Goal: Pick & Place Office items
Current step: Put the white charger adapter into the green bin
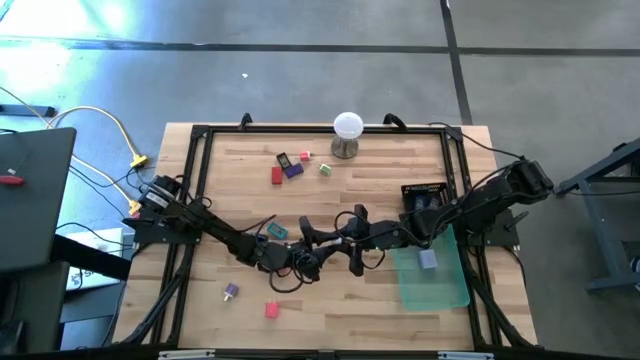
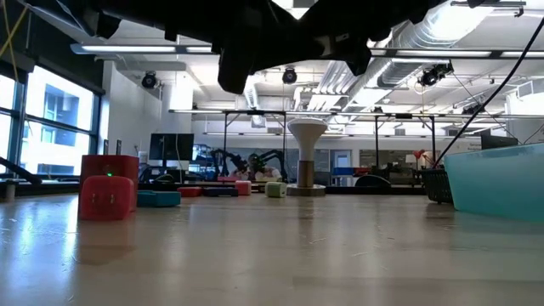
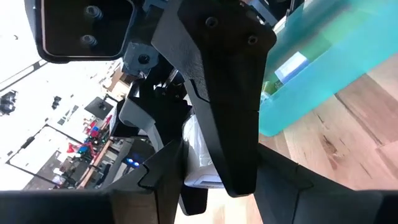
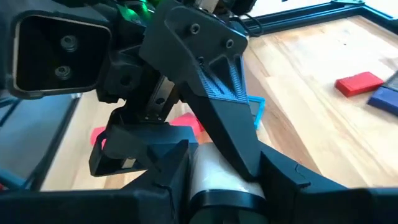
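Observation:
My two grippers meet above the middle of the table, the left gripper point(image 1: 308, 256) and the right gripper point(image 1: 340, 243) tip to tip. The right one is shut on one small white roll-like piece point(image 4: 217, 173), which also shows in the left wrist view point(image 3: 200, 148). Loose office items lie flat on the wood: a red block point(image 1: 277, 175), a purple piece point(image 1: 292, 170), a pale green one point(image 1: 325, 169), a teal one point(image 1: 277, 230), a lavender one point(image 1: 231, 291) and a pink one point(image 1: 271, 309). Another lavender piece point(image 1: 428, 260) lies in the green tray point(image 1: 445, 290). My left gripper is part open with the white piece point(image 3: 198, 140) between its two fingers, roughly level, from the table's left. The right arm's finger point(image 3: 217, 93) hides most of it. The piece is clear of the table. My right gripper pinches the white piece's rounded side point(image 4: 214, 168) between its two fingers, roughly level, from the table's right. The left arm's finger point(image 4: 217, 87) comes onto the piece from the other side. The piece is clear of the table.
A white ball on a metal stand point(image 1: 347, 130) stands at the far edge and shows in the low view point(image 2: 306, 161). A black item point(image 1: 423, 193) lies by the tray's far end. A black frame point(image 1: 200, 180) rims the table. Bare wood lies at the near middle.

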